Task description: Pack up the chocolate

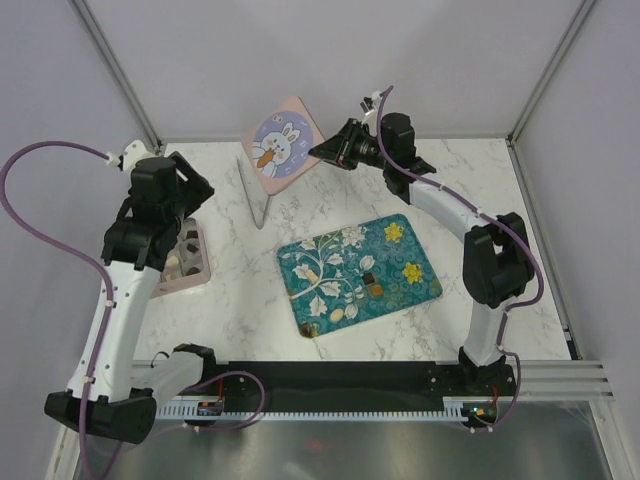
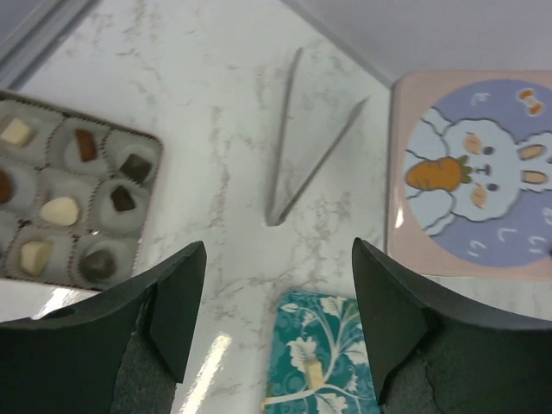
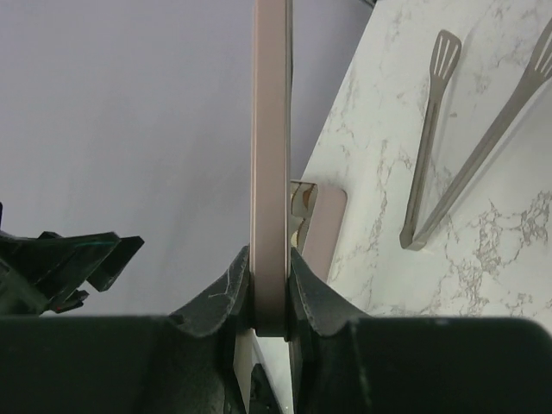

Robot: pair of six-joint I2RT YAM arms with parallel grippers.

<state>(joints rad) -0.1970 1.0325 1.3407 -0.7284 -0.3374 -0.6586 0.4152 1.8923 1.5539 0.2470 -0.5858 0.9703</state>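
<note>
Nearest the arms, the teal tray (image 1: 292, 288) is lying flat and serving as the supply. A few pieces of the chocolate (image 1: 369, 281) are sitting loose on its flower print, and they are probably the ones not yet packed.

To its left, the pink tin (image 2: 148, 145) is standing open with paper cups inside. Several cups are already carrying bonbons (image 2: 60, 210), dark, caramel and cream. The left gripper (image 2: 276, 250) is hovering near the tin with its fingers spread wide and nothing between them. It seems ready to pick something up rather than to carry.

Further back, the metal tongs (image 2: 284, 129) are lying on the marble between tin and lid, and neither arm is touching them.

Farthest away, the right gripper (image 3: 272, 259) is pinching the rim of the bunny lid (image 1: 283, 148), with both fingers pressing its thin edge. It is holding the lid raised and tilted, probably to keep the tin uncovered while the packing is going on.
</note>
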